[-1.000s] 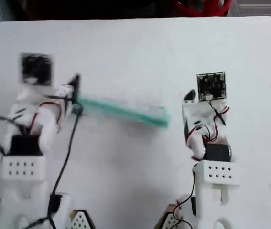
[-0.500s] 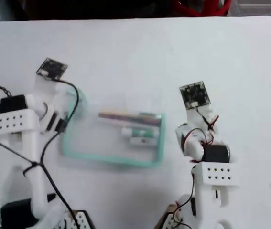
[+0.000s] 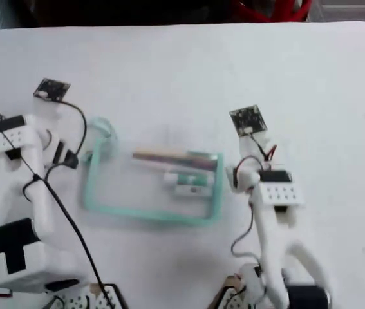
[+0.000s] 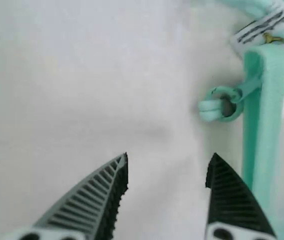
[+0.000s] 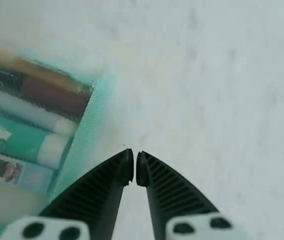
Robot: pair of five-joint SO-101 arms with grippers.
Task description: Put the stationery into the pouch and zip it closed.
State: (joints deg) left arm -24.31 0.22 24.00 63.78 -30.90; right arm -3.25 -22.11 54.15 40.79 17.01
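The pouch (image 3: pixel 150 215) lies flat on the counter (image 3: pixel 169 77) between the two arms, and neither gripper has hold of it. The stationery (image 3: pixel 179 168) is already inside, bunched at the end nearest the right gripper (image 5: pixel 133 162). That gripper is clenched on nothing, its tips almost meeting over bare counter just beside the pouch's teal edge.

The left gripper (image 4: pixel 169 160) is spread wide and empty. The zipper pull (image 4: pixel 222 105), a small teal ring, lies just ahead of it and off toward one finger. The pouch's seam runs close alongside that same finger. I cannot tell from here whether the zip is run fully shut.

The main risk is the grab on that ring. It is small, flat on the counter and not centred between the fingers. A straight close would likely pinch the teal seam or nothing at all.

The second risk is that the pouch is loose. If the pull is tugged while the right gripper only sits beside the far end, the whole pouch would probably slide instead of the slider running. The stationery could also shift toward any gap left in the zip.
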